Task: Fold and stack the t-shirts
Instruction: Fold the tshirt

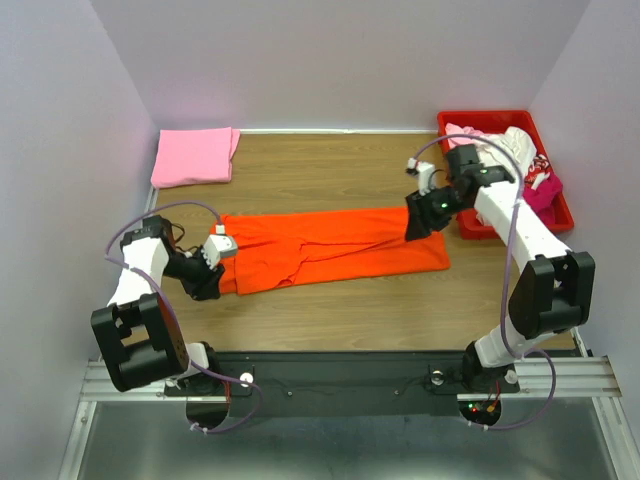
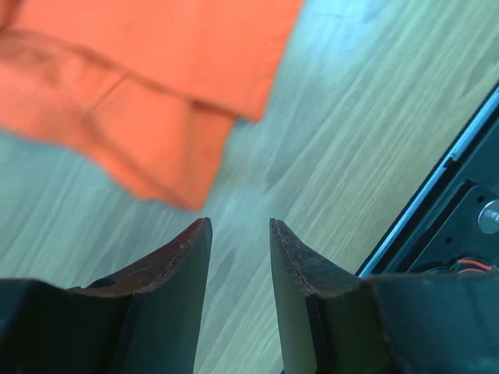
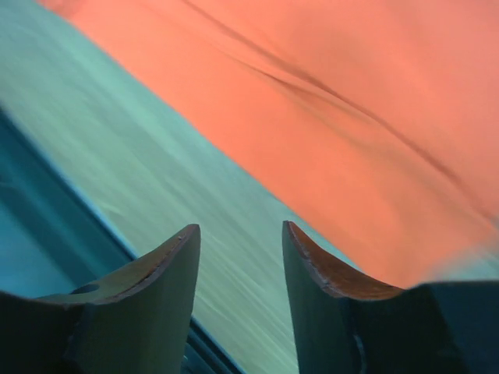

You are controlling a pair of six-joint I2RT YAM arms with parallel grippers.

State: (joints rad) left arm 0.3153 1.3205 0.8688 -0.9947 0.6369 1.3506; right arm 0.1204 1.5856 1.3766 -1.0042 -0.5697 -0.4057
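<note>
I see the orange t-shirt (image 1: 335,250) lying flat as a long folded band across the middle of the wooden table (image 1: 330,180), running left to right. The left gripper (image 2: 240,226) sits at the band's left end with its jaws spread. Only bare wood shows between them, and the cloth lies just beyond the tips. The right gripper (image 3: 241,226) sits at the band's right end, jaws also spread and pinching nothing. A folded pink t-shirt (image 1: 195,157) rests in the far left corner. The red crate (image 1: 485,116) at far right holds a white garment (image 1: 515,140) and a magenta garment (image 1: 545,188).
</note>
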